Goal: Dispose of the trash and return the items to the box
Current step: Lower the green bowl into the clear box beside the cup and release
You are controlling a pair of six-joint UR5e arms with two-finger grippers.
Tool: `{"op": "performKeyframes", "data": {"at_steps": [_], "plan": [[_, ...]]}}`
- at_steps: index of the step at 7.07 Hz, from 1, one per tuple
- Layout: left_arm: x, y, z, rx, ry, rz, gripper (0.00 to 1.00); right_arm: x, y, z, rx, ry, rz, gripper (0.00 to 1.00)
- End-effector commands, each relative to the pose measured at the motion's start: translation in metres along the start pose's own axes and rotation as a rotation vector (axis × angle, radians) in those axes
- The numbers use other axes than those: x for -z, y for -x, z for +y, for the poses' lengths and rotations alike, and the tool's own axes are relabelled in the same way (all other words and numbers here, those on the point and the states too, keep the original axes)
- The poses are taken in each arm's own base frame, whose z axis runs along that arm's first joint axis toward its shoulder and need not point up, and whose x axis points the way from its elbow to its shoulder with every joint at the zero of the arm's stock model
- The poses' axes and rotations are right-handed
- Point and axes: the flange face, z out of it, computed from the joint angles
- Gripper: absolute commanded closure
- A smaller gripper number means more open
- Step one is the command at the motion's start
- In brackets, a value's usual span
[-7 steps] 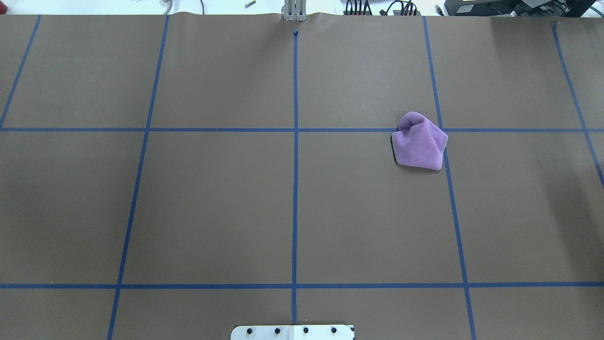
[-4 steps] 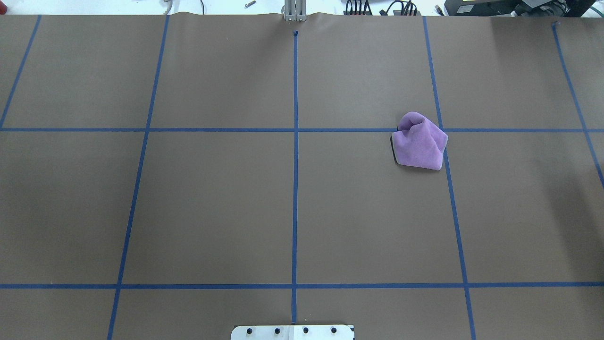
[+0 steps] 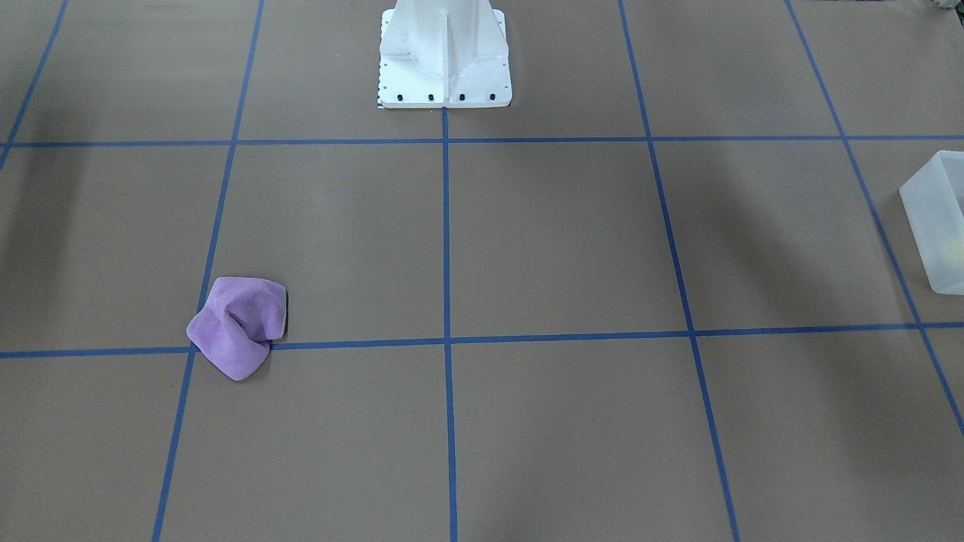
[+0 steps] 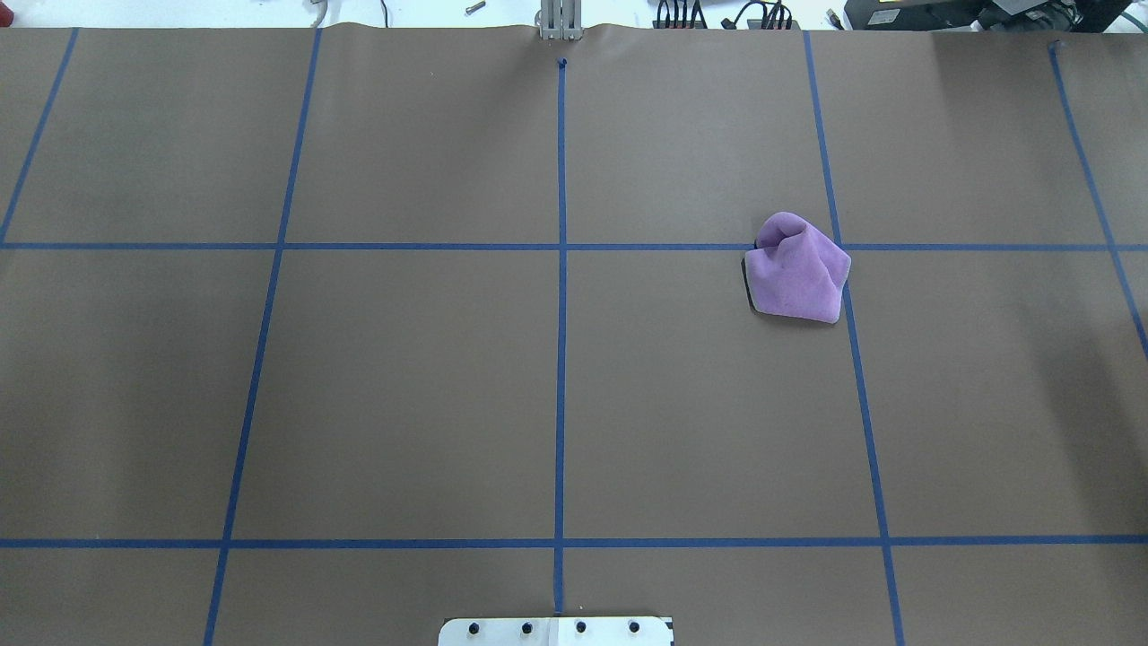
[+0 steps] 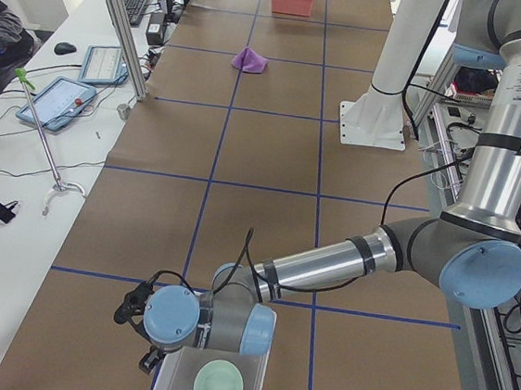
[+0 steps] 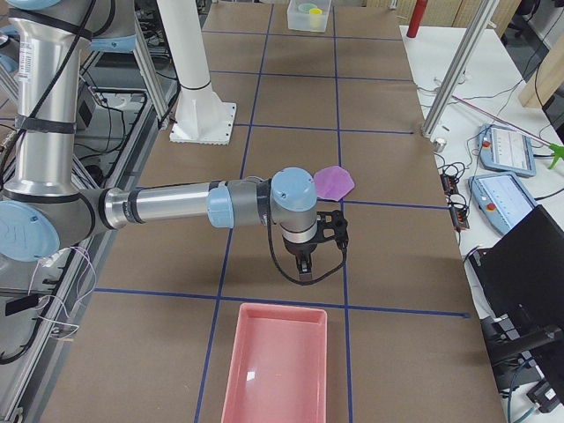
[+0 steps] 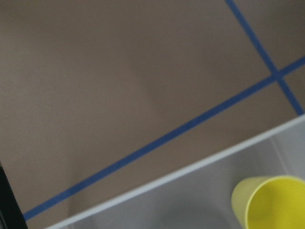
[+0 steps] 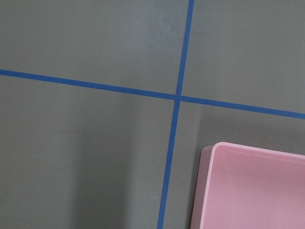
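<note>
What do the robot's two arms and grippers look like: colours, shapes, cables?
Both the left arm and the right arm are silver metal tubes joined by grey housings with round light-blue caps. A thin black cable loops near each wrist. The right gripper is black.

The brown, blue-taped table (image 4: 404,386) is being occupied by a crumpled purple cloth (image 4: 796,269), at 3 o'clock from the overhead view's central crossing, a frosted-white plastic bin (image 3: 938,218) and a pink plastic tray (image 6: 278,366).
</note>
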Motion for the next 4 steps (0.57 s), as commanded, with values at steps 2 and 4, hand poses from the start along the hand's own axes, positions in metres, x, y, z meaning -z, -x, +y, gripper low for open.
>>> {"op": "performKeyframes", "data": {"at_steps": [2, 4], "plan": [[0.077, -0.14, 0.043, 0.269, 0.025, 0.009, 0.03, 0.0, -0.001, 0.001, -0.003, 0.001, 0.0, 0.0], [0.048, -0.169, 0.095, 0.271, 0.152, 0.01, 0.02, 0.002, 0.003, -0.002, -0.018, -0.006, -0.005, 0.0]]}}
